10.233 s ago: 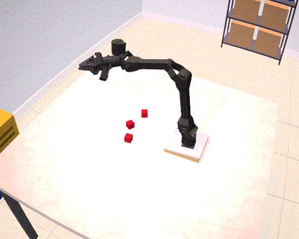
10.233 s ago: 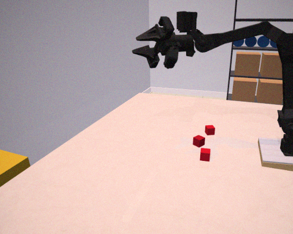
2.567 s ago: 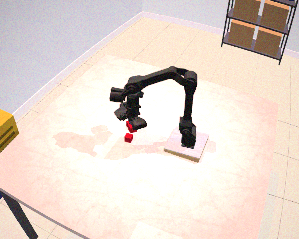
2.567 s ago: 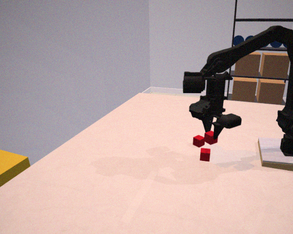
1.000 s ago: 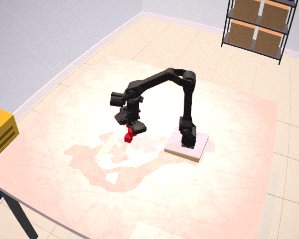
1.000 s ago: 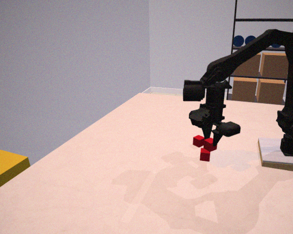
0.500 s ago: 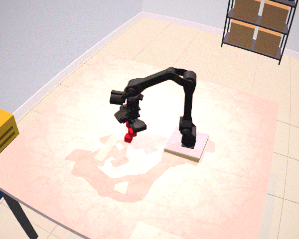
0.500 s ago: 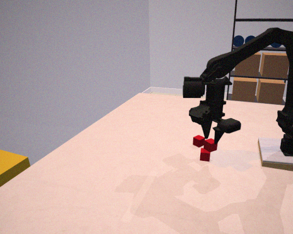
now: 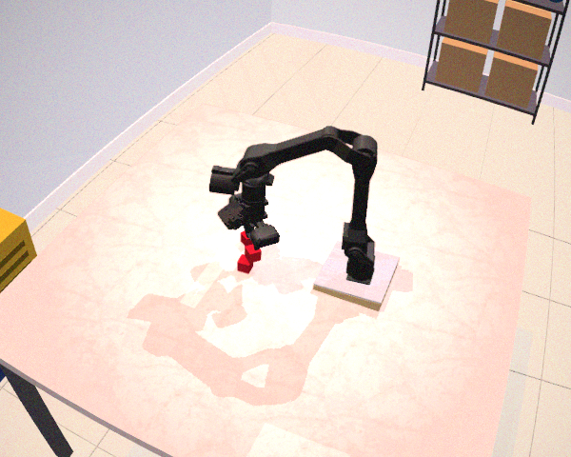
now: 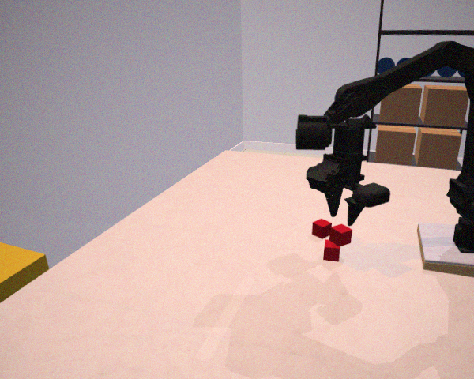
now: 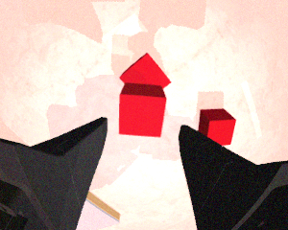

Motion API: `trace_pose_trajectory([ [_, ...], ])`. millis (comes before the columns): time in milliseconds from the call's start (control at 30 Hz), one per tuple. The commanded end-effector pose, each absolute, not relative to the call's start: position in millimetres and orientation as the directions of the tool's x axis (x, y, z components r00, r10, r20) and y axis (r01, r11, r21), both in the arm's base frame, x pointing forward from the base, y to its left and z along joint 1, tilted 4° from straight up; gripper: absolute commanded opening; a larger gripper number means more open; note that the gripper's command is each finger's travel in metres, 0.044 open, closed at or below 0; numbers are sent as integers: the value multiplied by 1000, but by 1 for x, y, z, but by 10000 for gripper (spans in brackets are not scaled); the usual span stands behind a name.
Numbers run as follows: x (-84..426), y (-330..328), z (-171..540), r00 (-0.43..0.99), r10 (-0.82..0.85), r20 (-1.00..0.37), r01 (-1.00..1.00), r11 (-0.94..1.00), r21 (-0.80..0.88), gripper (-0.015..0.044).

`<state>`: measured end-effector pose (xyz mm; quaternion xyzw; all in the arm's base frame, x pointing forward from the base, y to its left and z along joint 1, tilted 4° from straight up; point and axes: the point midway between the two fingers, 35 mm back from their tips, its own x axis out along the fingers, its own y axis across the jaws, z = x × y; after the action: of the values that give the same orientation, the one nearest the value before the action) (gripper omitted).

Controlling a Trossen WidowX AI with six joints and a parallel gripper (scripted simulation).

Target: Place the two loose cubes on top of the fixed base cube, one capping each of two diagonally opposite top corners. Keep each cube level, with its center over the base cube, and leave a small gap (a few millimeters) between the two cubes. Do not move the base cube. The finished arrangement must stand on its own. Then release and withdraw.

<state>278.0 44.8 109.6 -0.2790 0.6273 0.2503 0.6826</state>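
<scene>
The base cube (image 9: 245,266) (image 10: 331,252) (image 11: 145,72) is red and stands on the table. A red cube (image 9: 252,253) (image 10: 340,235) (image 11: 141,116) sits over one top corner of it, overhanging toward the arm's side, and looks level. The other loose red cube (image 9: 245,239) (image 10: 321,228) (image 11: 222,131) lies apart on the table, behind them in the exterior view and at the right in the wrist view. My gripper (image 10: 341,220) (image 11: 144,127) is open and empty just above the upper cube, with space on both sides of it. In the top view the fingertips are hidden.
The arm's base stands on a pale square board (image 9: 335,275) (image 10: 437,254) to the right of the cubes. A yellow box (image 9: 5,246) (image 10: 13,269) is beyond the table's left side. A shelf with cartons (image 9: 462,66) (image 10: 400,106) stands far behind.
</scene>
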Motion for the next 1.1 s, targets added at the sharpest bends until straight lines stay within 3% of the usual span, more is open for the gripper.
trace_pose_trajectory([
  [0,284,37,114,87,-9,-996,-581,812,-58,265],
  [300,303,3,136,89,-13,-996,-5,1000,-14,265],
  [600,315,-34,157,92,-18,-996,562,827,37,265],
  [900,316,-37,158,92,-19,-996,598,800,40,265],
  [1067,321,-37,124,92,-19,-996,598,800,40,265],
])
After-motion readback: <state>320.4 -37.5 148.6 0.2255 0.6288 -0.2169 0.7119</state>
